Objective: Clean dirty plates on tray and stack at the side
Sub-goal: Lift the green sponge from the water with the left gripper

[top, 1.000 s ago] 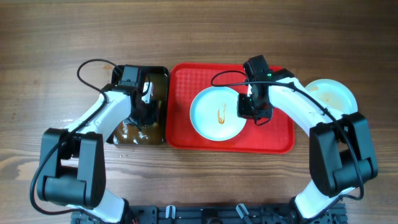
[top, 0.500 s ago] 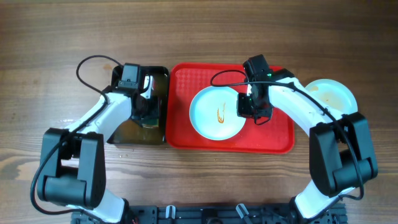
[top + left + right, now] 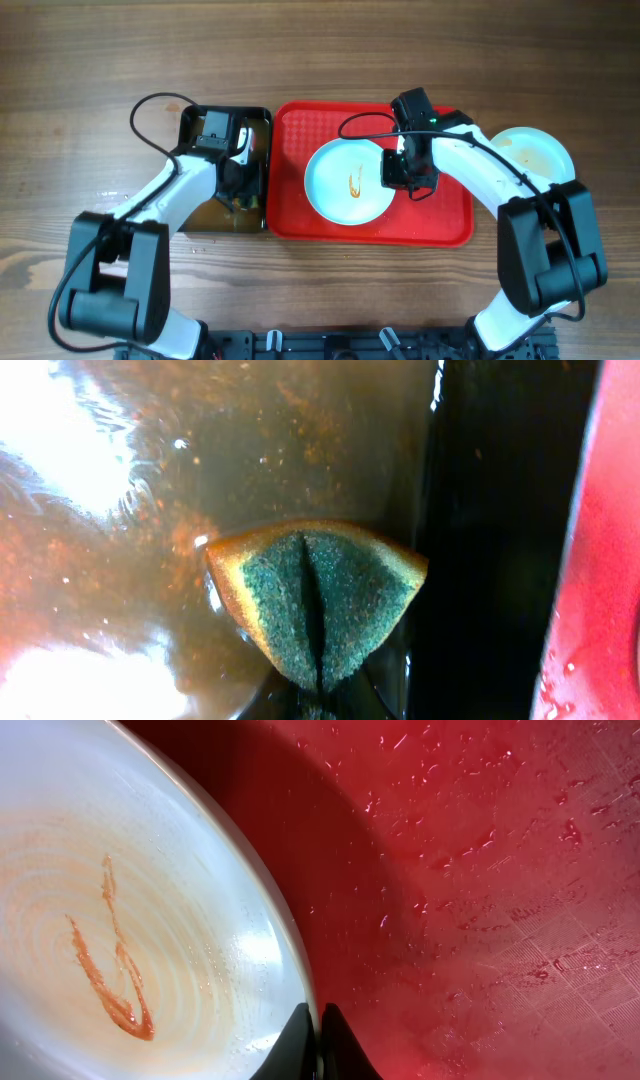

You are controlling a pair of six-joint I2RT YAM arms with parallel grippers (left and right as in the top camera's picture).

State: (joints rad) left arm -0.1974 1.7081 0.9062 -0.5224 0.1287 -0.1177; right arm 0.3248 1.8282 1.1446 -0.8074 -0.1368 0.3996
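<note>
Wood-grain table (image 3: 320,60), red tray (image 3: 290,215) at centre. One plate (image 3: 335,185) lies flat in the tray middle, with an orange streak (image 3: 110,970) on its well. Second plate (image 3: 535,150) sits off the tray at 3 o'clock, on the table, with a faint brown smear. No third plate is in view.

Right gripper (image 3: 318,1045) is pinched on the plate's rim at the plate's 3 o'clock edge, tips pressed close with the rim between them. Left gripper (image 3: 235,185) is over the black tray (image 3: 260,120) at the red tray's 9 o'clock, squeezing a folded green-and-yellow sponge (image 3: 320,600) above brown liquid.

Handling guess: the plate looks rigid and glossy, probably light. It is wet, since drops (image 3: 480,840) cover the tray base, so it is likely slippery in a thin rim pinch. It could pivot or skate on the textured tray under scrubbing. The rim is the only real hold, being shallow with a raised lip; the grip at 3 o'clock leaves the centre open for the sponge. The sponge is soft, soaked and will drip when carried.
</note>
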